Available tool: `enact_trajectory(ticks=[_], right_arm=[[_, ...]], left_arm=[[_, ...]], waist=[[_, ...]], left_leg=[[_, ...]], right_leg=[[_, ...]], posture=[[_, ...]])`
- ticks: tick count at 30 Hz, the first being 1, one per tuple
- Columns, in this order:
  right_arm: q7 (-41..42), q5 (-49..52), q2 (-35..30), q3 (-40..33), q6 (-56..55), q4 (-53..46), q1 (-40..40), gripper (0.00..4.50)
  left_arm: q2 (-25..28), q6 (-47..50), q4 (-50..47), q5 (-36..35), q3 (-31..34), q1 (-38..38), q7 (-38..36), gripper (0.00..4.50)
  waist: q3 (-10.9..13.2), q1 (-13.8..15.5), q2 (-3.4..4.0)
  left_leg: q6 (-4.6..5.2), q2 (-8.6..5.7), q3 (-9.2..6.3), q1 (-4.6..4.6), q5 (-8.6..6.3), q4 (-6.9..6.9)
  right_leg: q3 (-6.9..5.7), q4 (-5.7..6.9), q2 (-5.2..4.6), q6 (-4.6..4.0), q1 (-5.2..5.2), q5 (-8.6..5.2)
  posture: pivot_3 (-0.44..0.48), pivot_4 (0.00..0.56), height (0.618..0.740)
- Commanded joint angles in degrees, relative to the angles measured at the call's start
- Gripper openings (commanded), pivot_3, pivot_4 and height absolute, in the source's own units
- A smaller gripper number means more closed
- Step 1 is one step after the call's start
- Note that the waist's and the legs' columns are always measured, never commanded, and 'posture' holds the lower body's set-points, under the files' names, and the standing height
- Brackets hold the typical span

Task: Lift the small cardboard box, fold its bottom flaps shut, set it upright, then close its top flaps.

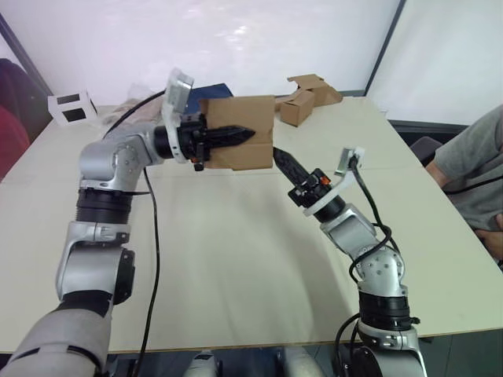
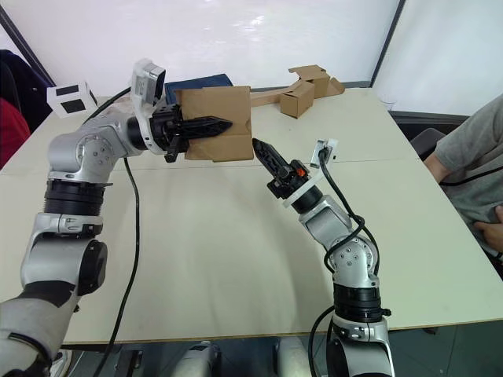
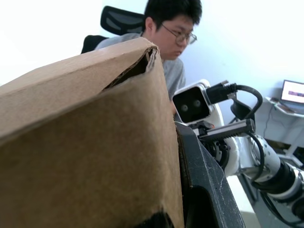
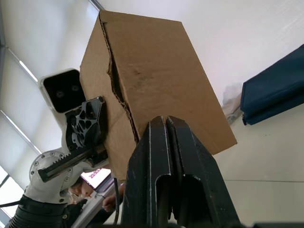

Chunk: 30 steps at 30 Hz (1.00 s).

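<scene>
Box (image 1: 242,132) hangs above the table, pinched by the left gripper (image 1: 236,135); just beside its lower corner, the right gripper (image 1: 284,163), fingers pressed together, should push the bottom flaps (image 4: 121,116) flat without dislodging it.

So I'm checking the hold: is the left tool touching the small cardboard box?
Touching. In the left eye view the left tool lies flat against the lifted box.

both arms are silver-grey segments with black joint rings, black cables looped alongside. the left tool (image 1: 236,134) and right tool (image 1: 284,163) have black fingers; white camera housings sit behind each.
</scene>
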Motion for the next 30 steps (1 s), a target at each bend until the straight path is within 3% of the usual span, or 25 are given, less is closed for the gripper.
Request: enact_trajectory(ticks=[1, 3, 7, 9, 11, 13, 17, 25, 26, 30], right_arm=[[1.49, 3.39, -8.51, -6.04, 3.38, -5.84, 4.01, 0.03], [3.94, 2.50, -14.37, -8.07, 4.41, -6.11, 7.12, 0.03], [5.76, 0.92, -19.80, -10.80, 3.89, -5.01, 10.54, 0.03], [8.00, -2.04, -24.69, -11.56, 4.22, -6.88, 13.89, 0.03], [11.26, -7.21, -30.56, -9.08, 4.41, -10.26, 17.86, 0.03], [13.05, -9.99, -33.29, -6.69, 3.95, -12.86, 20.05, 0.03], [9.57, -10.36, -29.61, -6.34, 2.43, -15.88, 20.17, 0.03], [8.56, -20.91, -30.17, 2.71, 1.56, -20.00, 24.75, 0.03], [8.35, -21.25, -29.68, 3.01, 1.39, -19.87, 24.59, 0.00], [8.79, -23.64, -29.82, 4.27, 1.82, -19.36, 24.13, 0.00]], left_arm=[[4.71, -5.19, -2.59, 7.55, -7.67, -2.93, -6.47, 0.00], [4.90, -9.10, -0.75, 11.23, -10.41, -4.98, -6.97, 0.00], [4.62, -13.36, 1.45, 16.98, -14.61, -6.59, -7.48, 0.00], [5.39, -16.19, 1.62, 23.02, -21.09, -7.56, -10.94, 0.00], [5.52, -16.61, 1.68, 28.54, -27.36, -8.87, -13.64, 0.00], [4.82, -14.76, 1.75, 30.02, -29.24, -9.53, -14.54, 0.00], [1.57, -12.53, 2.14, 33.27, -32.95, -9.47, -13.99, 0.00], [4.61, -13.60, -1.72, 31.77, -42.49, -9.70, -14.87, 0.00], [4.22, -13.78, -1.09, 31.53, -42.49, -10.20, -14.87, 0.54], [4.31, -11.40, 0.26, 26.19, -42.78, -13.85, -14.87, 2.02]], waist=[[0.00, 0.31, 0.00], [0.01, 0.46, -0.01], [0.00, 0.44, -0.01], [0.00, 0.17, 0.02], [0.01, 0.24, 0.03], [0.02, 0.22, 0.02], [0.03, 0.10, -0.02], [0.03, 0.27, -0.02], [0.03, 0.41, -0.02], [0.05, 0.87, -0.04]], left_leg=[[-0.05, 0.00, 0.00, -0.01, 0.03, 0.00], [-0.06, -0.04, 0.01, -0.01, 0.03, 0.01], [0.20, -0.03, 0.01, 0.02, -0.11, 0.04], [0.23, -0.03, 0.02, 0.04, -0.13, 0.01], [0.33, -0.04, 0.04, 0.02, -0.18, -0.01], [0.36, -0.05, 0.06, 0.00, -0.20, 0.02], [0.37, -0.02, 0.04, 0.02, -0.20, 0.07], [0.39, -0.02, 0.03, 0.03, -0.22, 0.05], [0.39, -0.02, 0.03, 0.02, -0.22, 0.08], [0.39, -0.05, 0.05, 0.01, -0.22, 0.18]], right_leg=[[0.00, -0.01, -0.01, 0.00, 0.00, 0.00], [0.00, -0.09, -0.04, 0.00, 0.06, 0.00], [0.00, -0.05, 0.00, 0.00, 0.07, 0.00], [0.03, -0.05, 0.03, 0.01, 0.08, 0.00], [0.04, -0.09, 0.03, 0.04, 0.08, -0.03], [0.06, -0.11, 0.02, 0.05, 0.08, -0.04], [0.07, -0.05, 0.07, 0.05, 0.09, -0.04], [0.08, -0.08, 0.06, 0.06, 0.09, -0.05], [0.07, -0.07, 0.04, 0.06, 0.12, -0.05], [0.08, -0.07, 0.01, 0.07, 0.15, -0.04]], posture=[[0.000, 0.150, 0.740], [0.000, 0.150, 0.740], [0.000, 0.150, 0.740], [0.000, 0.150, 0.740], [0.000, 0.150, 0.740], [0.000, 0.150, 0.740], [0.000, 0.150, 0.740], [0.000, 0.150, 0.740], [0.000, 0.150, 0.740], [0.000, 0.150, 0.740]])
